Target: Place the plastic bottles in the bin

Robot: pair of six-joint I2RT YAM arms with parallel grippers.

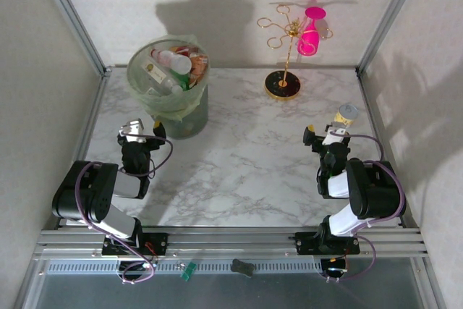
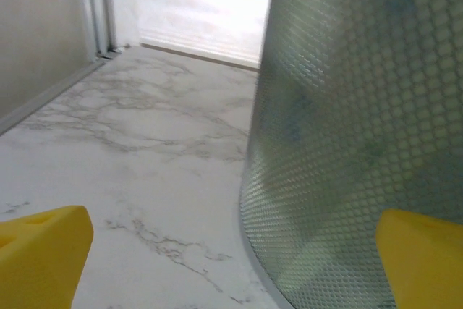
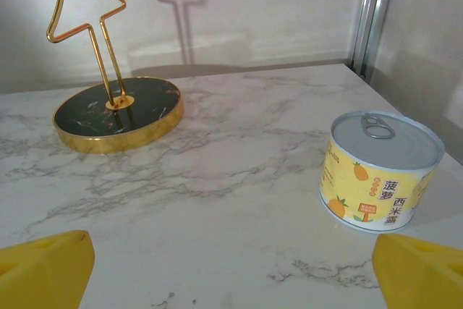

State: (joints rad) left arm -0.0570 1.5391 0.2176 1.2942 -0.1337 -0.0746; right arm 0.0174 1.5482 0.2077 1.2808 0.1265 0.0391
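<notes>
Bin: the pale green translucent bin (image 1: 168,95) with its thin bag liner stands upright at the far left of the table (image 1: 246,164), close to the back wall.
Bottles: several plastic bottles (image 1: 173,63) with pale caps lie piled inside the bin up to the rim, mixed with other packaging; I cannot tell how many there are.
Left gripper: the left gripper (image 1: 143,132) sits low over the table just beside the near side of the bin, jaws spread wide and empty. In the left wrist view the bin's textured wall (image 2: 347,142) rises close ahead, toward the right yellow fingertip.
Right gripper: the right gripper (image 1: 325,134) is near the table's right edge, jaws spread wide and holding nothing.
Can: a yellow-labelled can (image 3: 380,171) with a pull-tab lid stands upright just ahead of the right gripper, on its right-finger side, not touching it.
Stand: a gold wire stand (image 1: 283,56) on a round black base (image 3: 119,113) with a gold rim stands at the back of the table, well apart from the bin.
Cup: a pink cup (image 1: 312,30) hangs upside down on one arm of the stand.
</notes>
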